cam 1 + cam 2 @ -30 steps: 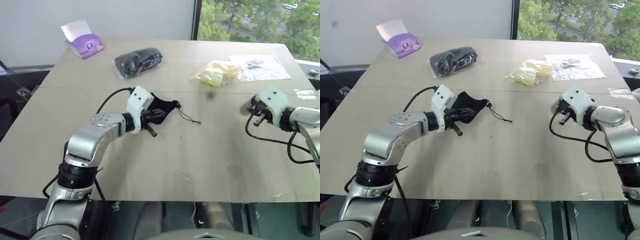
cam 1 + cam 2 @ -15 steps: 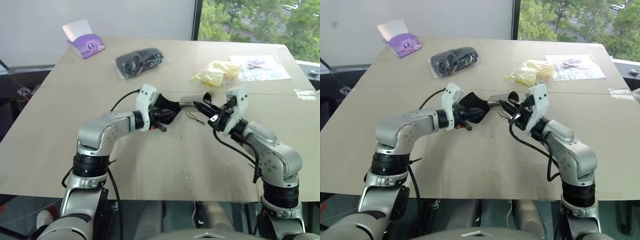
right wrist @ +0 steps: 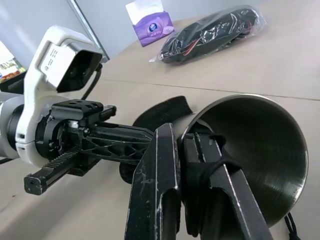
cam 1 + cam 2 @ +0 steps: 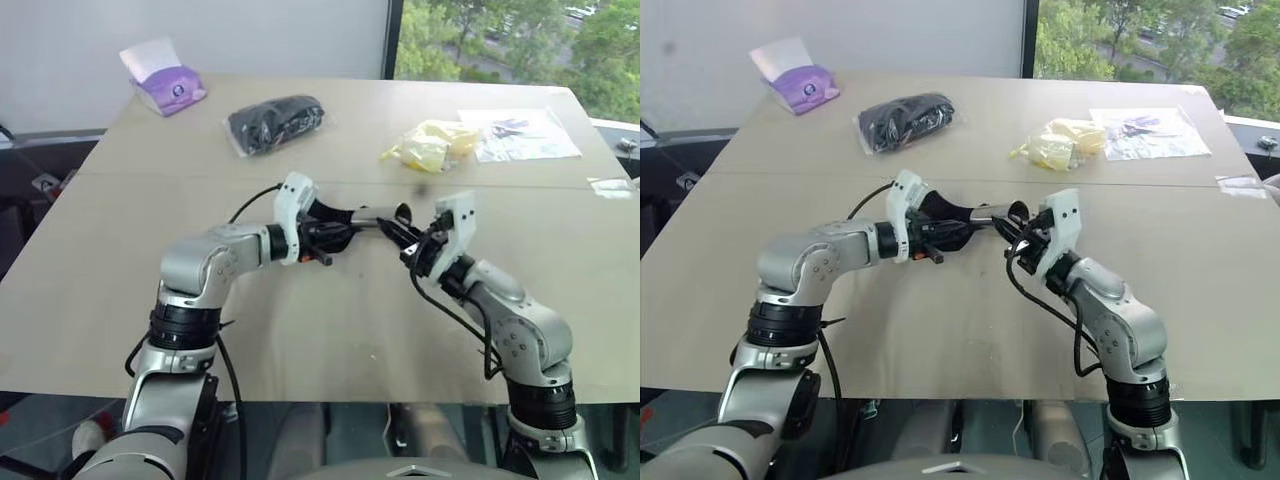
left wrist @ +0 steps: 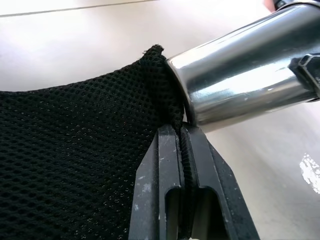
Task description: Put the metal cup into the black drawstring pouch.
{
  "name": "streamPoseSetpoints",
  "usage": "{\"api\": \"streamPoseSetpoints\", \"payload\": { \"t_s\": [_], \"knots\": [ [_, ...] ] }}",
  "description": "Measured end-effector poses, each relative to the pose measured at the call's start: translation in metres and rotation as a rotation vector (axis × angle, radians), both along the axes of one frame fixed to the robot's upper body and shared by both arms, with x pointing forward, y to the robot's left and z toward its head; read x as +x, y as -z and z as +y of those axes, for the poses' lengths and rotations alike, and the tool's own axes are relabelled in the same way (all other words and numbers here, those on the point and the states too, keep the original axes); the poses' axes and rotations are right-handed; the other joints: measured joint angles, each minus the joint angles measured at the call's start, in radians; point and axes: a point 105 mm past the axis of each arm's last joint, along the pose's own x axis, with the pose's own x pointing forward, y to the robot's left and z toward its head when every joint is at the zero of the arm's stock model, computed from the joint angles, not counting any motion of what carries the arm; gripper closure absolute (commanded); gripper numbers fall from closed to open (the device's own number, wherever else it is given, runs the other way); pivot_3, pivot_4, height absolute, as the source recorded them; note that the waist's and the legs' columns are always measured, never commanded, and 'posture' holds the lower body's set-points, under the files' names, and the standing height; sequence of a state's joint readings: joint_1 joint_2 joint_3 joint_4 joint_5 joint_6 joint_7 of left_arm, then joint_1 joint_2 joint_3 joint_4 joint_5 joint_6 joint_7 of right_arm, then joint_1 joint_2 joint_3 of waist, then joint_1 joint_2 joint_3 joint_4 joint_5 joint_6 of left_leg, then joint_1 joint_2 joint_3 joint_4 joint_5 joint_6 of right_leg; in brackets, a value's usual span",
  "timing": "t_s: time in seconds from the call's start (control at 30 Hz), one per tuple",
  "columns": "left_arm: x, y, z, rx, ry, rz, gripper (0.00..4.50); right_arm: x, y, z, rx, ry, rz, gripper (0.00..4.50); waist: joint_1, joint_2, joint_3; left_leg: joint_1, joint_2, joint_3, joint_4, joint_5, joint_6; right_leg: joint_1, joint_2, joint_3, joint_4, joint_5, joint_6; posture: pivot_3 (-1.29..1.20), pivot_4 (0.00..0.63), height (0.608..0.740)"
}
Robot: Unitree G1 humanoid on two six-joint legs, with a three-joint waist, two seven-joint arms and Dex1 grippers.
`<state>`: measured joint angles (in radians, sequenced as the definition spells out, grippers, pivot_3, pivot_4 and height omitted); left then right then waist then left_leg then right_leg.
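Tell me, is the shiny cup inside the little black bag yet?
Not yet, but close. Done: the left hand is shut on the edge of the black pouch, holding it above the table, and the right hand is shut on the rim of the metal cup. Happening now: the cup's bottom end is at the pouch's mouth. Left to do: push the cup in and let go.

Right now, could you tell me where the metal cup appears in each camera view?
Left eye view: metal cup mid-table, between both grippers.
Right eye view: cup at the same spot.
Left wrist view: cup beside the black drawstring pouch.
Right wrist view: cup's open mouth, rim clamped.
Shared landmark: the pouch.
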<state>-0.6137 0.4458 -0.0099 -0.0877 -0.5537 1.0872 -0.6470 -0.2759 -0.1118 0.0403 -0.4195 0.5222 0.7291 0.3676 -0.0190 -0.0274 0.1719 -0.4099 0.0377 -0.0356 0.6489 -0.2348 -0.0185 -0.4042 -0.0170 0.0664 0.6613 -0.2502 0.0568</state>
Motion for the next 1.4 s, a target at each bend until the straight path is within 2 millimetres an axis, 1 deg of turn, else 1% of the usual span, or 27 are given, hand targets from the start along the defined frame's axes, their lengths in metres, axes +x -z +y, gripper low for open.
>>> {"api": "streamPoseSetpoints", "payload": {
  "t_s": [0.07, 0.13, 0.23, 0.33, 0.47, 0.53, 0.6, 0.67, 0.73, 0.87, 0.97, 1.13, 1.3, 1.37, 1.4],
  "knots": [
    [0.000, 0.000, -0.001, -0.011, 0.000, 0.005, 4.50, -0.001, 0.010, 0.000, -0.027, 0.002, 0.018, 4.45, 0.001, 0.000, 0.000, -0.003, 0.000, 0.000, 0.001, 0.000, 0.000, -0.003, 0.000, 0.000, 0.000, 0.000, 0.000, 0.00, 0.150, 0.740],
    [-0.001, -0.001, -0.003, -0.030, 0.005, 0.018, 4.50, -0.003, 0.026, 0.006, -0.063, -0.023, 0.059, 4.45, 0.000, 0.000, 0.000, -0.005, 0.000, 0.000, 0.001, 0.000, 0.000, -0.004, 0.000, 0.000, 0.000, 0.000, 0.000, 0.00, 0.150, 0.740],
    [-0.002, -0.002, -0.003, -0.047, 0.006, 0.020, 4.50, -0.005, 0.026, 0.009, -0.078, -0.041, 0.044, 4.45, -0.001, 0.000, 0.000, -0.005, 0.000, 0.000, 0.001, 0.000, 0.000, -0.005, 0.000, 0.000, 0.001, 0.000, 0.000, 0.00, 0.150, 0.740],
    [0.000, -0.005, 0.004, -0.044, -0.013, 0.016, 4.50, -0.006, 0.028, 0.010, -0.115, -0.060, 0.015, 4.45, -0.001, 0.000, 0.000, -0.004, 0.000, 0.000, 0.001, 0.000, 0.000, -0.005, 0.000, 0.000, 0.001, 0.000, 0.000, 0.00, 0.150, 0.740],
    [0.000, -0.003, 0.008, -0.029, -0.024, 0.014, 4.50, -0.005, 0.027, 0.010, -0.109, -0.056, 0.011, 4.45, -0.001, 0.000, 0.000, -0.005, 0.000, 0.000, 0.001, 0.000, 0.000, -0.005, 0.000, 0.000, 0.001, 0.000, 0.000, 0.00, 0.150, 0.740],
    [0.001, -0.003, 0.011, -0.022, -0.031, 0.011, 4.50, -0.004, 0.025, 0.010, -0.073, -0.052, 0.021, 4.45, -0.001, 0.000, 0.000, -0.005, 0.000, 0.000, 0.001, 0.000, 0.000, -0.005, 0.000, 0.000, 0.001, 0.000, 0.000, 0.00, 0.150, 0.740],
    [0.001, -0.003, 0.011, -0.020, -0.032, 0.011, 4.50, 0.000, 0.017, 0.008, 0.045, -0.018, 0.053, 4.45, 0.000, 0.000, 0.000, -0.005, 0.000, 0.000, 0.001, 0.000, 0.000, -0.005, 0.000, 0.000, 0.001, 0.000, 0.000, 0.00, 0.150, 0.740],
    [0.001, -0.004, 0.011, -0.022, -0.032, 0.010, 4.50, 0.005, 0.012, 0.010, 0.092, -0.007, 0.064, 4.45, -0.001, 0.000, 0.000, -0.005, 0.000, 0.000, 0.001, 0.000, 0.000, -0.005, 0.000, 0.000, 0.001, 0.000, 0.000, 0.00, 0.150, 0.740],
    [0.000, -0.003, 0.011, -0.023, -0.031, 0.014, 4.50, 0.007, 0.012, 0.011, 0.106, -0.008, 0.074, 4.45, -0.001, 0.000, 0.000, -0.005, 0.000, 0.000, 0.001, 0.000, 0.000, -0.005, 0.000, 0.000, 0.001, 0.000, 0.000, 0.00, 0.150, 0.740],
    [0.000, -0.004, 0.008, -0.036, -0.027, 0.007, 4.50, 0.019, 0.023, 0.026, 0.192, -0.024, 0.163, 4.45, -0.002, 0.000, 0.000, -0.004, 0.000, 0.000, 0.000, 0.000, 0.000, -0.005, 0.000, 0.000, 0.001, 0.000, 0.000, 0.00, 0.150, 0.740],
    [0.002, -0.008, 0.007, -0.066, -0.048, -0.001, 4.50, 0.020, 0.029, 0.038, 0.217, -0.059, 0.203, 4.45, -0.002, 0.000, 0.000, -0.005, 0.000, 0.000, 0.000, 0.000, 0.000, -0.005, 0.000, 0.000, 0.001, 0.000, 0.000, 0.00, 0.150, 0.740],
    [0.005, -0.017, 0.014, -0.102, -0.094, -0.010, 4.50, 0.018, 0.031, 0.048, 0.201, -0.101, 0.183, 4.45, -0.002, 0.000, 0.000, -0.005, 0.000, 0.000, 0.001, 0.000, 0.000, -0.005, 0.000, 0.000, 0.001, 0.000, 0.000, 0.00, 0.150, 0.740],
    [0.003, -0.018, 0.011, -0.125, -0.099, 0.002, 4.50, 0.019, 0.032, 0.055, 0.133, -0.126, 0.104, 4.45, -0.005, 0.000, 0.000, -0.004, 0.000, 0.000, 0.001, 0.000, 0.000, -0.005, 0.000, 0.000, 0.002, 0.000, 0.000, 0.00, 0.150, 0.740],
    [0.002, -0.022, 0.009, -0.126, -0.095, -0.009, 4.50, 0.021, 0.032, 0.058, 0.151, -0.128, 0.098, 4.45, -0.009, 0.000, 0.000, -0.005, 0.000, 0.000, 0.001, 0.000, 0.000, -0.005, 0.000, 0.000, 0.002, 0.000, 0.000, 0.00, 0.150, 0.740],
    [0.001, -0.023, 0.008, -0.129, -0.089, -0.013, 4.50, 0.023, 0.031, 0.058, 0.188, -0.120, 0.113, 4.45, -0.012, 0.000, 0.000, -0.004, 0.000, 0.000, 0.001, 0.000, 0.000, -0.005, 0.000, 0.000, 0.002, 0.001, 0.000, 0.00, 0.150, 0.740]
  ]
}}
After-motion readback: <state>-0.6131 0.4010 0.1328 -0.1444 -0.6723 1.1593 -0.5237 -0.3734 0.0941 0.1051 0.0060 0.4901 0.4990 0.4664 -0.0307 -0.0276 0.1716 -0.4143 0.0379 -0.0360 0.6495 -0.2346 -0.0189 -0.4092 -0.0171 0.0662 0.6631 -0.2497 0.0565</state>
